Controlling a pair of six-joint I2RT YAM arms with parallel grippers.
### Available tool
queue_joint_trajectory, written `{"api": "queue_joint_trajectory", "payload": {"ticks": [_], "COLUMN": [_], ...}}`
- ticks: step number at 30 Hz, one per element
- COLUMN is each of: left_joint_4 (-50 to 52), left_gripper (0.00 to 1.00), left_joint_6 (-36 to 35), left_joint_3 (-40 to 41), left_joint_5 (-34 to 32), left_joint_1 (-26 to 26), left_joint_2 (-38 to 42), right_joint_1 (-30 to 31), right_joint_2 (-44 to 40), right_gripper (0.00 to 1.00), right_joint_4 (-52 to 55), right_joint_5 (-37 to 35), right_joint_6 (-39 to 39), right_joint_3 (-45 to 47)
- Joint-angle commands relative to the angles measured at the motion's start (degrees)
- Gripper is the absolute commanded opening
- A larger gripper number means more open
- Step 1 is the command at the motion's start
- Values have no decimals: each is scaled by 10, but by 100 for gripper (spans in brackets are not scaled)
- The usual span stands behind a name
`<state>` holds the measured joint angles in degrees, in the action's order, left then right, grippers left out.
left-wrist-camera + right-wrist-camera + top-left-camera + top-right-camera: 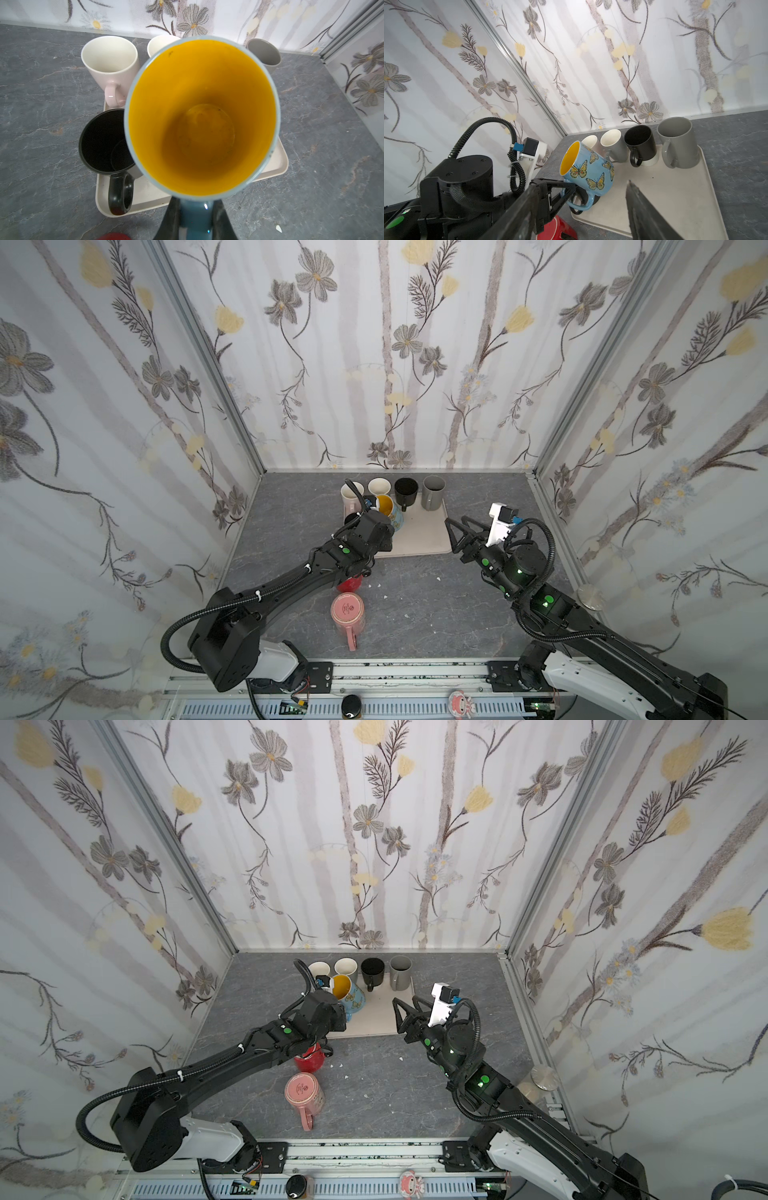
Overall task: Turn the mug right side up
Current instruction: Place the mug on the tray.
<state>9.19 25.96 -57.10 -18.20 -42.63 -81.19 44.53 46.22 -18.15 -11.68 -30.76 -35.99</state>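
Only the right wrist view showed the butterflies on the glossy blue mug [588, 166], which was tilted over the beige tray [675, 197]. The left wrist view showed mainly its yellow inside. The left gripper [579, 192] pinched the mug's handle. The right gripper [455, 523] stood spread beside the tray. The stamp on the base of the upturned pink mug [348, 612] was unreadable.

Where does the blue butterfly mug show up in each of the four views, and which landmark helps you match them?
Top view: blue butterfly mug tilted over the tray's left part.
Top view: blue butterfly mug, same spot.
Left wrist: fills the centre, yellow inside facing the camera.
Right wrist: centre, tilted, butterflies showing.
Shared landmark: grey mug ending the back row, seen in all four.
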Motion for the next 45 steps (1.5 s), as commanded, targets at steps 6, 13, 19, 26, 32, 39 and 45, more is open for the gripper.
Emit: {"api": "queue_joint_trajectory", "payload": {"ticks": [6,13,19,26,32,39,45], "left_joint_4": [-44,-65,-67,-35,18,39,40], "left_gripper": [0,0,0,0,0,0,24], "left_joint_6": [12,12,13,11,14,29,32], "left_joint_3": [-29,-31,-44,-63,-79,-71,-69], "left_joint_5": [-54,-51,-31,-47,-79,-79,-72], "left_joint_1": [13,27,29,26,15,11,8], "left_joint_2": [-75,-117,-150,-173,-176,-175,-169], "right_joint_1": [-5,-9,-12,-17,-21,-25,-27], "right_joint_2": [-24,-37,-39,-40,-37,-30,-24], "right_gripper": [68,69,69,70,72,73,75], "right_joint_4": [23,35,42,46,45,38,36], "right_joint_5": [-39,-46,-46,-52,-55,-54,-50], "right_joint_6": [3,2,2,2,3,2,2], "right_joint_3": [7,8,5,7,9,13,12]}}
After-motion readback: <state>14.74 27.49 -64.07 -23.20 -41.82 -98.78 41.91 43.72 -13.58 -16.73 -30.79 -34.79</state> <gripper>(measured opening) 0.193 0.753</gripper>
